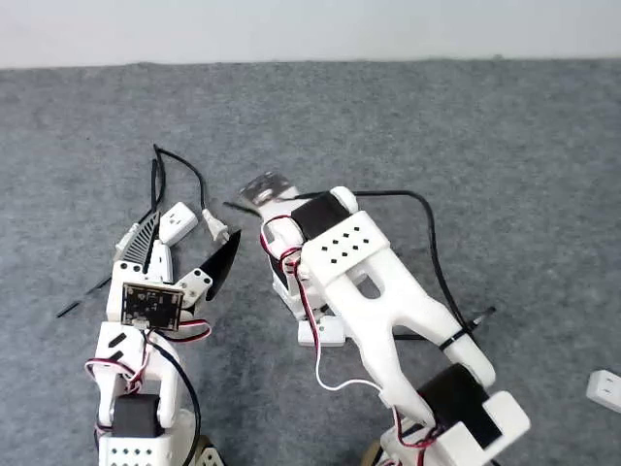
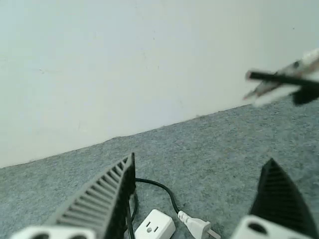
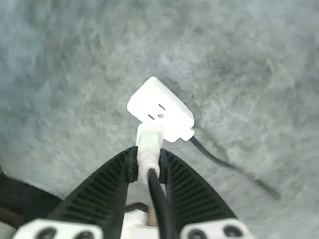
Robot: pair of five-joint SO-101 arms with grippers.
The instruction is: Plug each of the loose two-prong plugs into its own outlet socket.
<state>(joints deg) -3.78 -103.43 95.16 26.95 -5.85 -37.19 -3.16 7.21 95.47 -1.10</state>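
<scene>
Right gripper (image 3: 148, 158): jaws clamped on plug (image 3: 148, 142), against socket (image 3: 160, 110). Left gripper (image 2: 202, 164): jaws apart above second plug (image 2: 195, 225) and second socket (image 2: 154, 226), towards left edge of surface (image 1: 485, 146).

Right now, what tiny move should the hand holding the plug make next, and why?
Probably nudge the right hand slightly forward, aiming the white plug at the slots of the outlet socket. The hand is shut on the plug, which sits right at the socket, yet the slots show uncovered, so it seems not plugged in.

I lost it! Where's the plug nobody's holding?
High view, left side: the loose plug lies on the carpet beside a white socket, by the left hand.
</scene>
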